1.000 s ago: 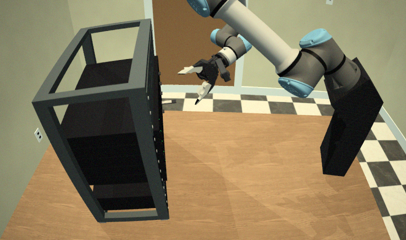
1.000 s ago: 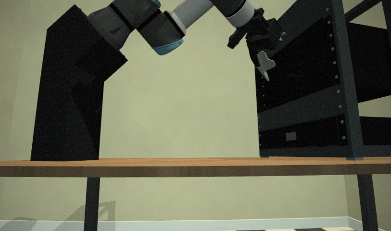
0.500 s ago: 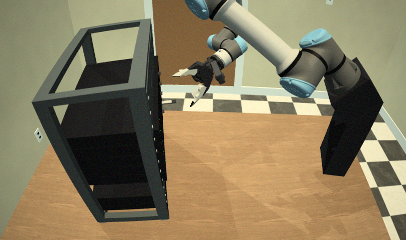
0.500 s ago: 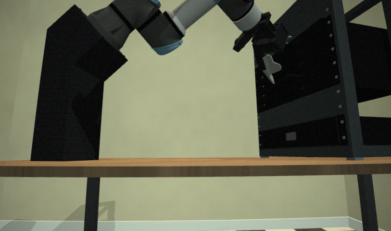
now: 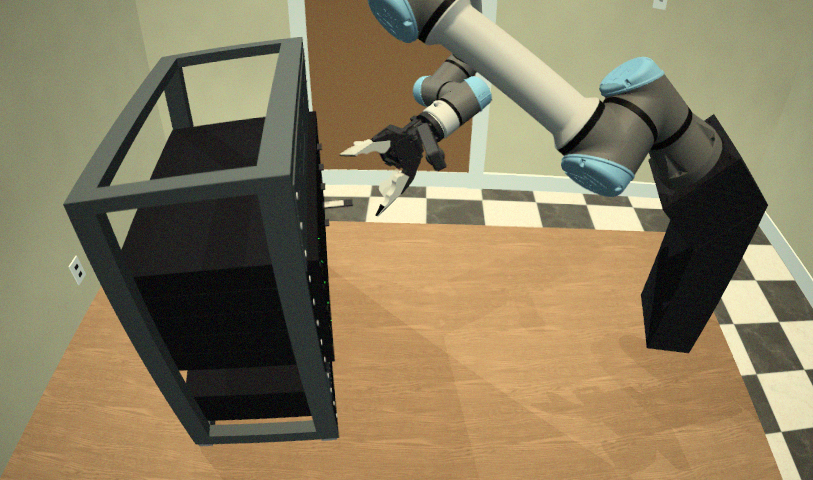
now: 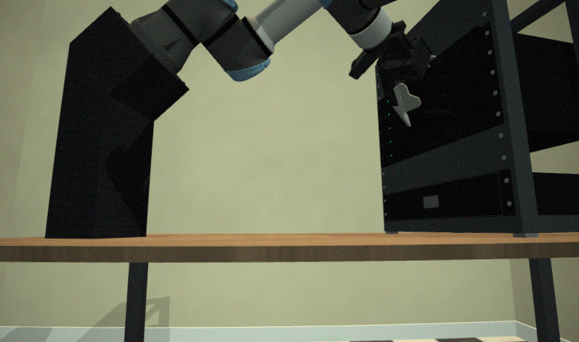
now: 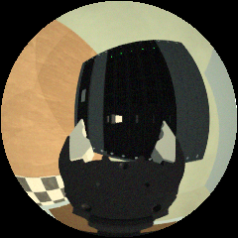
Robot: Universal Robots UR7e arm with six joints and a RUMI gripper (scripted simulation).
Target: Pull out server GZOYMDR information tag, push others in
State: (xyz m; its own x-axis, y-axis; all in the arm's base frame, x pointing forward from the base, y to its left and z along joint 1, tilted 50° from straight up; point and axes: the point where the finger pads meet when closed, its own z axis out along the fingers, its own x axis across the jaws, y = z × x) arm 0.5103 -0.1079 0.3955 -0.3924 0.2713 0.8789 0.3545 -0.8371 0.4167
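Observation:
The dark rack stands upright on the table. It holds a stack of black servers. One pale information tag with a dark end sticks out from the upper part of the rack's front. Its print is too small to read. Several short dark tabs stand close to the front above and below it. My gripper is open and empty. It is in front of the rack's upper part, apart from it, with the pulled-out tag between the fingers' directions in the wrist view.
The wooden table carries the rack and the arm's black pedestal. A separate lower unit in the rack has a small grey label. Walls stand behind, with a brown door.

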